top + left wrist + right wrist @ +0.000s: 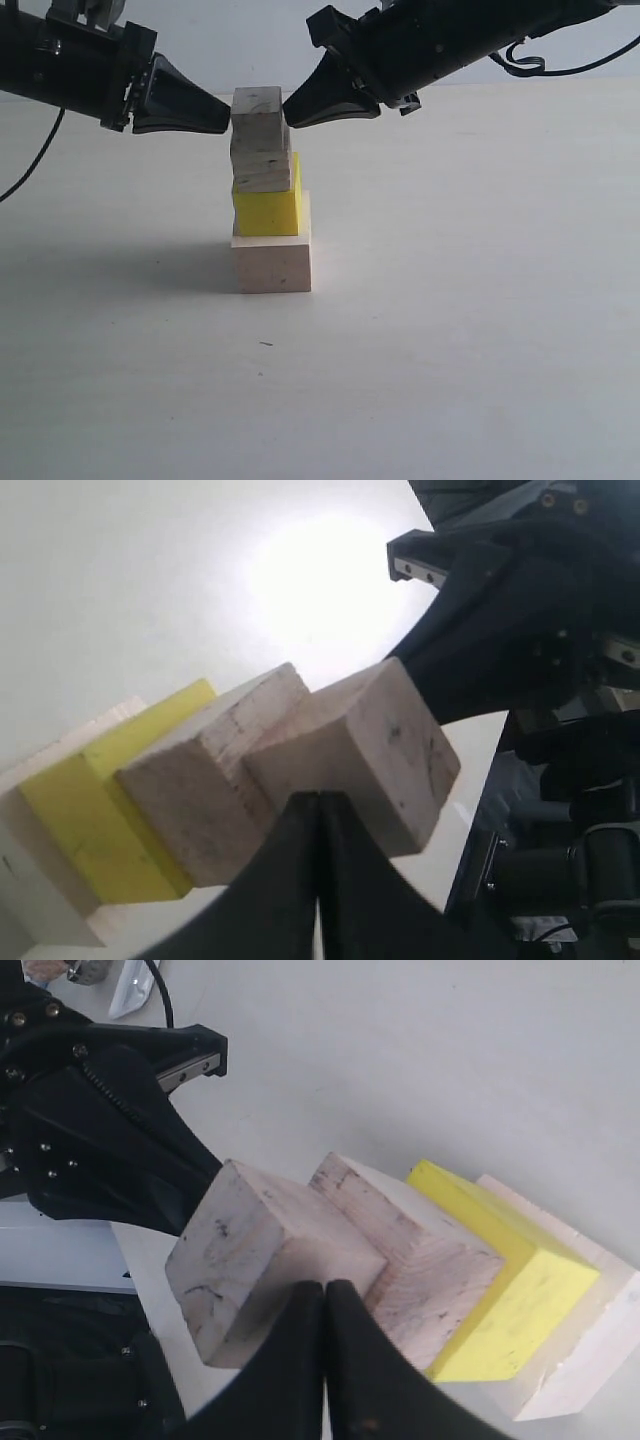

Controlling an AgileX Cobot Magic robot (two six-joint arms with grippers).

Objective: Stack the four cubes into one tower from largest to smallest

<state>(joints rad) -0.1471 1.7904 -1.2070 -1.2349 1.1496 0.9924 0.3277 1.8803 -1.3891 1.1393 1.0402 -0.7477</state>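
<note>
Tower [270, 225] stands complete on the pale surface [450, 350], all four levels in size order. The largest cube [272, 265], plain pale wood, is at the tower's foot. The yellow cube [267, 210] is second, the grainy third cube [264, 172] comes next, and the smallest cube [257, 108] is at the tower's top.

The levels are not centred. In the exterior view the faces line up roughly on the tower's left-arm side, and the steps show on the right-arm side.

Left gripper [218, 111]: fingers pressed together, nothing between them. Its tip appears to touch the top level of the tower from the left-arm side.

Right gripper [298, 108]: also fully closed and empty. Its tip is against the opposite face of the same level. Both wrist views confirm the finger pairs meet in a single seam in front of the smallest cube.

Judgement: the closed tips serve as blunt pushers, bracing the tower's top from both sides to square or steady it rather than grasp it. Stacking looks done.

Risk: uneven pressure could slide the top level off or tip the narrow upper half.
</note>
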